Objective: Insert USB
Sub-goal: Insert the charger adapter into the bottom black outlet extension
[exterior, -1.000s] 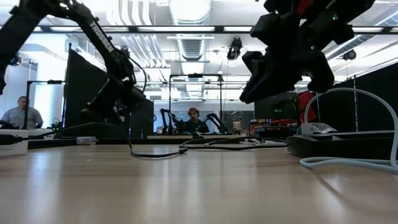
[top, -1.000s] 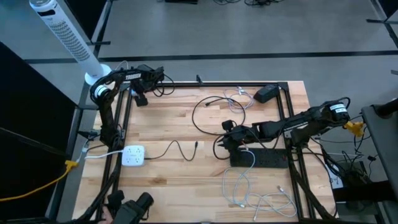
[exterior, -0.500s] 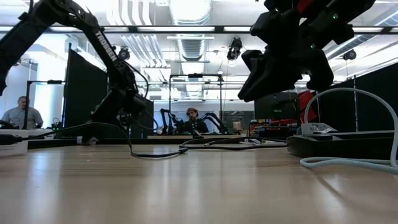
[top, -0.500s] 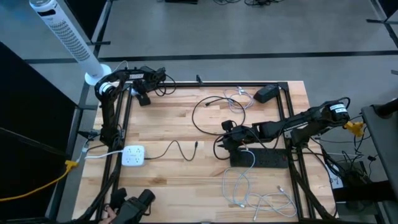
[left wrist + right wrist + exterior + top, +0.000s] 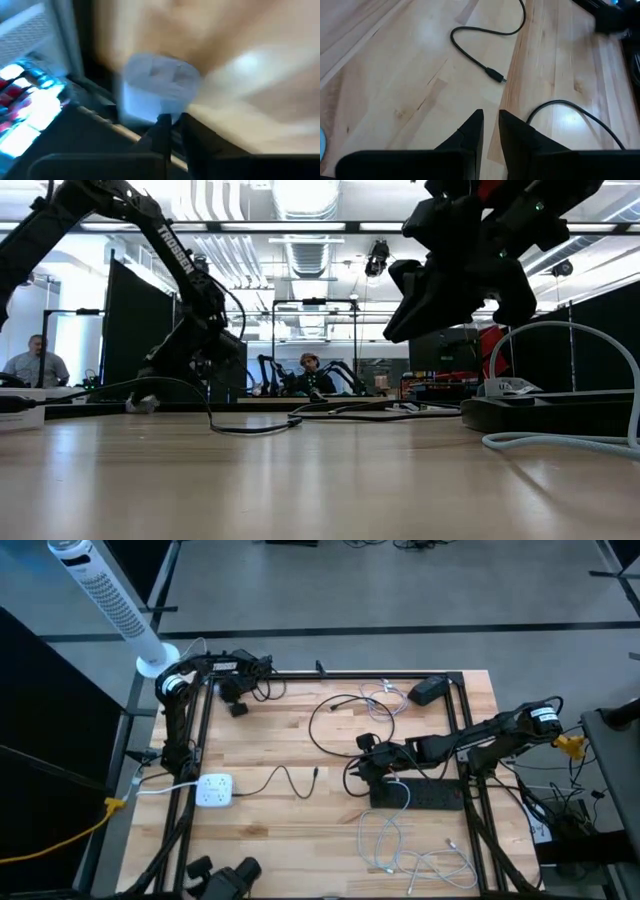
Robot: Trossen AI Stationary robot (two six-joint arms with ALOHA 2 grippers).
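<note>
Here the right claw [image 5: 362, 769], slightly open and empty, hovers low beside the black rectangular power strip [image 5: 418, 794]; the thin black USB cable's plug [image 5: 315, 774] lies mid-tabletop [image 5: 290, 830]. The left claw [image 5: 238, 706], clenched, hangs at the far-left corner.

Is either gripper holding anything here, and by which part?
No. The left gripper is shut on nothing, and the right gripper is slightly open and empty.

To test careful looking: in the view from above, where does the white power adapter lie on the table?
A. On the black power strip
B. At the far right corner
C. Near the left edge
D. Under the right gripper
C: the white power adapter lies by the table's left edge, below the left arm.
</note>
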